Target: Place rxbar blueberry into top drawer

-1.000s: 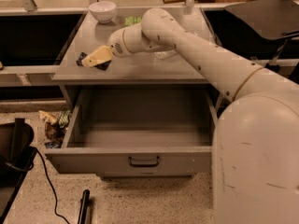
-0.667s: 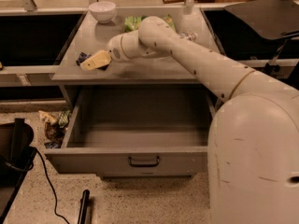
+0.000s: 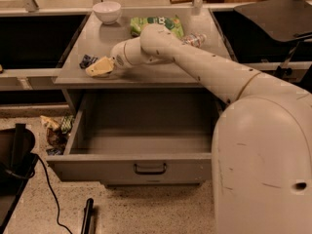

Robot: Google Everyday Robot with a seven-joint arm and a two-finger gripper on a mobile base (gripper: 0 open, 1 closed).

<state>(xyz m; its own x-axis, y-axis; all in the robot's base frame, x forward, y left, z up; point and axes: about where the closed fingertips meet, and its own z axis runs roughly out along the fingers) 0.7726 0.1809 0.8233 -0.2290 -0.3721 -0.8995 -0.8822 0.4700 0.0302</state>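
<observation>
The rxbar blueberry (image 3: pixel 87 61) is a small dark blue bar lying on the grey counter top (image 3: pixel 161 69), near its left front corner. My gripper (image 3: pixel 100 67) is low over the counter, just right of the bar and touching or nearly touching it. It partly hides the bar. The arm reaches in from the lower right across the counter. The top drawer (image 3: pixel 141 165) below the counter is pulled fully open and nothing shows inside it. Its dark handle (image 3: pixel 149 168) is at the middle of the front panel.
A white bowl (image 3: pixel 107 11) stands at the counter's back left. A green snack bag (image 3: pixel 156 24) and a clear plastic bottle (image 3: pixel 195 39) lie at the back, behind the arm. Crumpled wrappers (image 3: pixel 56 130) lie on the floor left of the drawer. A black chair (image 3: pixel 278 13) is at the right.
The arm has swung a little to the left. The gripper has sunk slightly toward the counter beside the bar. The drawer has stayed open.
</observation>
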